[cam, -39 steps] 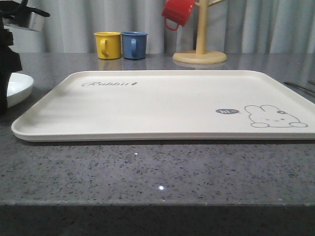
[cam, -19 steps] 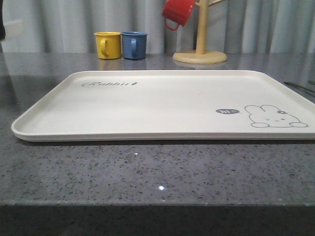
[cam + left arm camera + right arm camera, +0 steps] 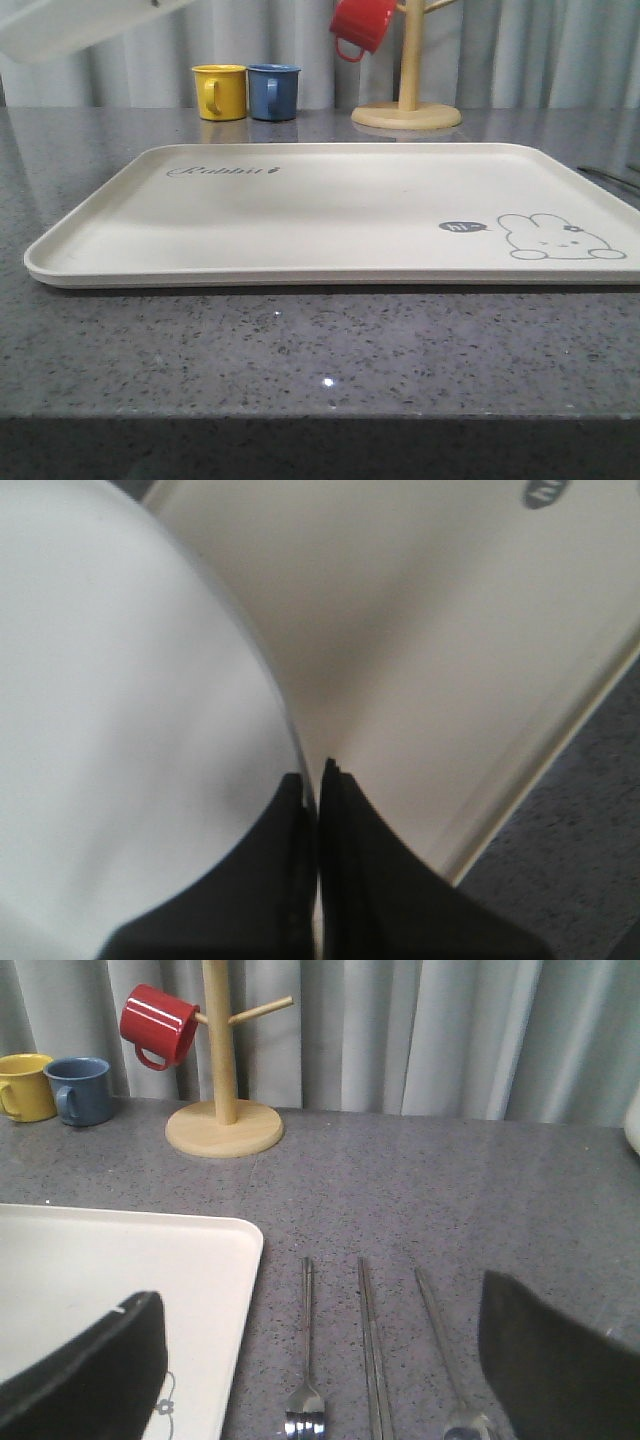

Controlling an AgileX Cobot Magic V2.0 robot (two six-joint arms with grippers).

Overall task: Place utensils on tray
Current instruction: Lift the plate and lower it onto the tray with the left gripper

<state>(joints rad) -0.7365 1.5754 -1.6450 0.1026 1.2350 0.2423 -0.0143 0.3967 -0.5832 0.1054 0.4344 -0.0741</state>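
Right now your left gripper (image 3: 318,780) is clamped on the rim of the white plate (image 3: 120,730), fingers (image 3: 285,880) pinched nearly together w/ the plate edge between them. In the left wrist view the plate hangs above the tray (image 3: 440,660), over its cream surface near one long edge; part of the small grey oval mark shows at the frame edge. In the front view you see the plate (image 3: 70,22) tilted, high up at the far left corner of the frame, well clear of the tray (image 3: 330,215) below. Can't tell from that view how far over the tray it sits.

Tray lies flat on the grey speckled table (image 3: 320,350), "Rabbit" script at its far left, rabbit drawing at near right. Nothing rests on it yet.

Your right gripper (image 3: 320,1360) is spread wide, fingers (image 3: 85,1370) apart at either side of the right wrist view, holding nothing. Between them, on the table just beside the tray's rounded corner (image 3: 130,1260), lie the fork (image 3: 306,1350), the chopsticks (image 3: 372,1350) and the spoon (image 3: 445,1350), side by side, roughly parallel, not touching each other.

Behind the tray: yellow mug (image 3: 220,91) and blue mug (image 3: 273,91) stand touching or nearly so. Red mug (image 3: 360,25) hangs on the wooden mug tree (image 3: 407,90), near the curtain (image 3: 540,50).
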